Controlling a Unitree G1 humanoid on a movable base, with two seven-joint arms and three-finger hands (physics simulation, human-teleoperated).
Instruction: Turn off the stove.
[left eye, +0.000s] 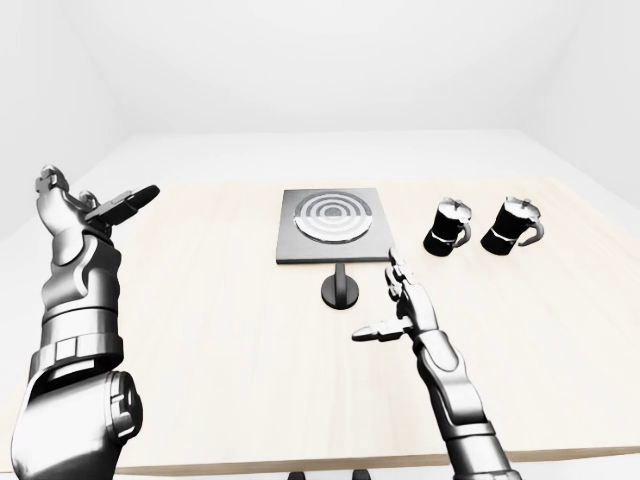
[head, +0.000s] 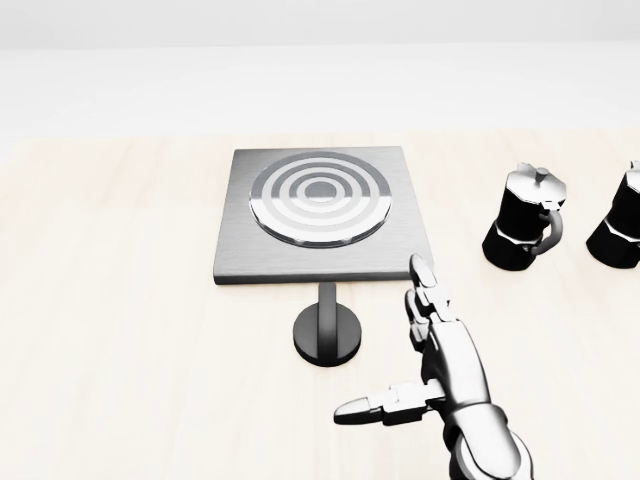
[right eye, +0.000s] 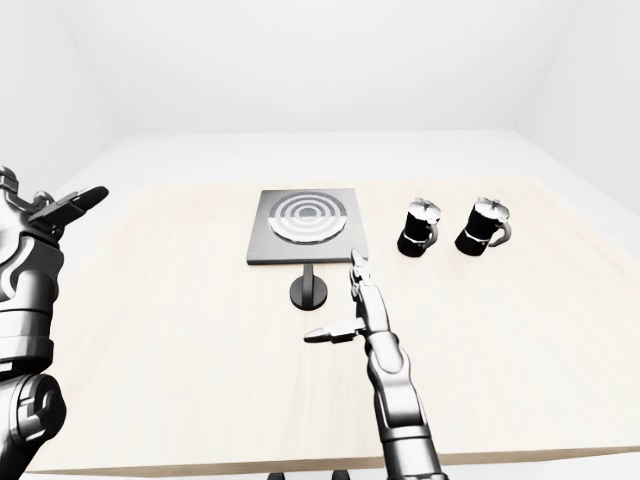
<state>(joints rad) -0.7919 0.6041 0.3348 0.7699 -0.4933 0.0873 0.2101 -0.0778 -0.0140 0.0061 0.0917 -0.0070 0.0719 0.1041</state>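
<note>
The stove is a flat grey square plate with a ringed burner, lying on the light wooden table. Its black round knob sits on a short stem just below the plate's lower edge in the head view. My right hand is open, fingers straight and thumb spread, just right of and below the knob, not touching it. My left hand is open and raised at the far left of the left-eye view, well away from the stove.
Two black moka pots stand on the table to the right of the stove. The table's near edge runs along the bottom of the left-eye view. White walls and floor surround the table.
</note>
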